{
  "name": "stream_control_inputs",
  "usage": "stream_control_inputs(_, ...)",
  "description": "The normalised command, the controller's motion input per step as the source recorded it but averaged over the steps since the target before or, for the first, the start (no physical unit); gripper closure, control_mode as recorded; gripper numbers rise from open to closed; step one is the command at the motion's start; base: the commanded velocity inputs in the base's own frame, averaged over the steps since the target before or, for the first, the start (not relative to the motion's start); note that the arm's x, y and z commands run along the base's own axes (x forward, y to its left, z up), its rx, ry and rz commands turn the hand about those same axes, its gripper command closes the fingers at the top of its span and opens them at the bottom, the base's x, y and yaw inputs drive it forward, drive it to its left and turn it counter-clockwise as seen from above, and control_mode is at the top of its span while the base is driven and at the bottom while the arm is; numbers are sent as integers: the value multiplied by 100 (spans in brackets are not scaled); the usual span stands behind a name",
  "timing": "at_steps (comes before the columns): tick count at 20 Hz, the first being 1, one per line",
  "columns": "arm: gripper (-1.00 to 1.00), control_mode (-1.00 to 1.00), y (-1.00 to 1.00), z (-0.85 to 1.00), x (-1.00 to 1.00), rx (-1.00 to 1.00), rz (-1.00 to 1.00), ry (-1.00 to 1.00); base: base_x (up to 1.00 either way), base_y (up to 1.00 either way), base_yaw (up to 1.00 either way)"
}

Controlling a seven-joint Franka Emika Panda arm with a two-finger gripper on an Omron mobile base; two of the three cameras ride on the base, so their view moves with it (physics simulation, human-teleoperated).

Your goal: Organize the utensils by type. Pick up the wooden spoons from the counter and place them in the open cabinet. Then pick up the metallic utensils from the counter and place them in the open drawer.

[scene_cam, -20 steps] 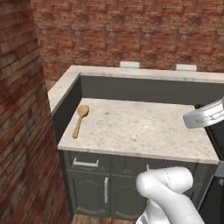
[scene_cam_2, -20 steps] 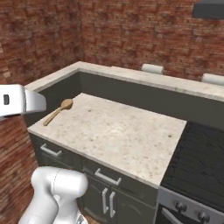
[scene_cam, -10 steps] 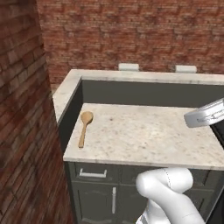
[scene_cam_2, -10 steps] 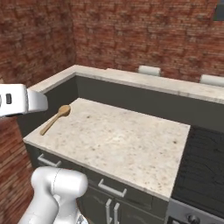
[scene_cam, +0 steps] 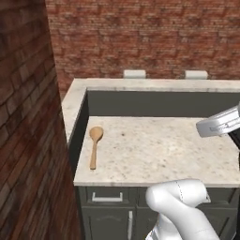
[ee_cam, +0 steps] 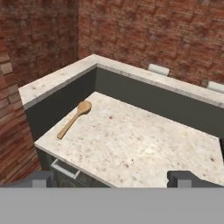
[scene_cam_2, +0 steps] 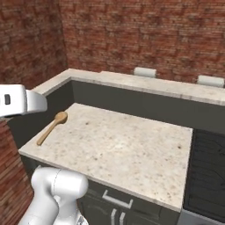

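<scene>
One light-brown wooden spoon [scene_cam: 95, 145] [scene_cam_2: 52, 126] [ee_cam: 75, 117] lies near the left end of the beige speckled counter [scene_cam: 164, 150] [scene_cam_2: 127, 151] [ee_cam: 144, 148], bowl toward the back wall. In the hand view my gripper [ee_cam: 111, 178] hangs open above the counter's front edge, well short of the spoon. Its dark fingertips [ee_cam: 41, 177] stand wide apart with nothing between them. The second wooden spoon, the silver fork, the dark-grey metal spoon, the cabinet and the open drawer are out of view.
A raised beige ledge [scene_cam: 154, 85] [scene_cam_2: 132, 83] wraps the counter's back and left, with two pale objects [scene_cam: 134, 73] behind it. A brick wall [scene_cam: 28, 140] stands close on the left. A dark stove [scene_cam_2: 208, 167] adjoins the counter's right end. Closed drawer fronts with bar handles [scene_cam: 107, 198] lie below.
The whole picture has shifted in both base views, so the base has driven closer to the counter. The wooden spoon keeps its place on the counter.
</scene>
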Motion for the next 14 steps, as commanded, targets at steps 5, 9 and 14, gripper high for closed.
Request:
stream_control_inputs(5,-100,100,0,0,0,0,0,0,62,9,-18)
stream_control_inputs(9,-100,100,0,0,0,0,0,0,50,27,-18)
stream_control_inputs(14,-100,100,0,0,0,0,0,0,71,21,-7)
